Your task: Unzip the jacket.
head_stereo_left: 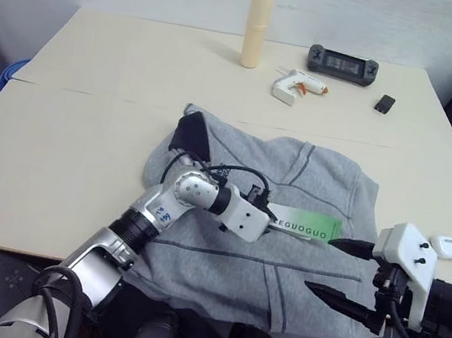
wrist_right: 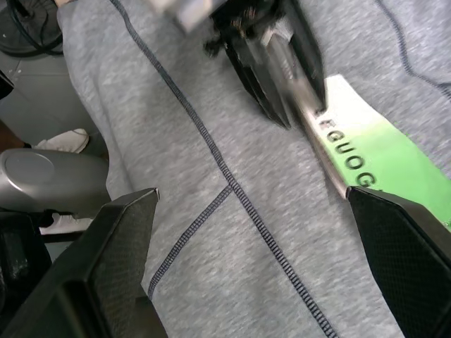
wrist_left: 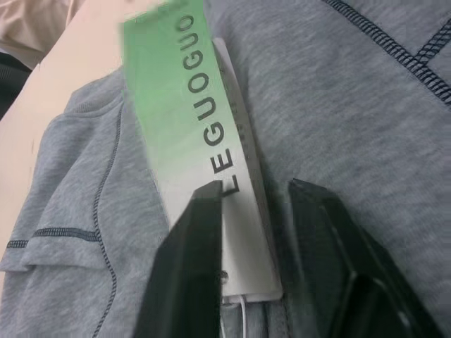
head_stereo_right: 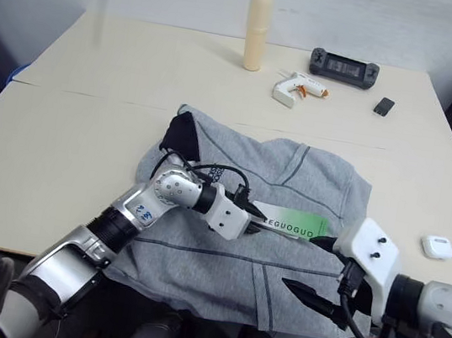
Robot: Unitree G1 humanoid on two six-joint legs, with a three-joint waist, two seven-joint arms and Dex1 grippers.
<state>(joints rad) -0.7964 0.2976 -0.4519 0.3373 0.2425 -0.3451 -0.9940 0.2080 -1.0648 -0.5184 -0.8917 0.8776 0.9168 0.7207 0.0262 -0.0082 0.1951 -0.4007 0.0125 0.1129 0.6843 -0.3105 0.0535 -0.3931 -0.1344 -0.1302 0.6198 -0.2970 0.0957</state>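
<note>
Lying crumpled at the near edge of the bench (head_stereo_left: pixel 69 137), the jacket (head_stereo_left: pixel 309 181) is the landmark for all positions given below. A hang tag (head_stereo_left: pixel 307 226), white fading to green, rests on the jacket's middle and carries the dark printed letters "LEGUOGUO", read most fully in the left wrist view. The fabric is light grey fleece crossed by darker stitched seam lines; a dark navy collar lining shows at its far left corner. The left tool (head_stereo_left: pixel 270 224) sits over the jacket just left of the tag, its two black fingers (wrist_left: pixel 190 267) moderately apart, straddling the tag's white end with nothing clamped. The right tool (head_stereo_left: pixel 345 273) hovers over the jacket's right near corner, its fingers spread wide and empty. The bench is a pale beige, matt, flat top with a seam line running across it just beyond the jacket. Beyond the jacket stand, from left to right, a cream cylindrical bottle (head_stereo_left: pixel 258 25), a white glue gun (head_stereo_left: pixel 298 86) with an orange tip, a dark handheld controller (head_stereo_left: pixel 342 64) and a small black block (head_stereo_left: pixel 385 103). A small white case (head_stereo_left: pixel 447 246) lies right of the jacket. A pale wall closes the room behind.
</note>
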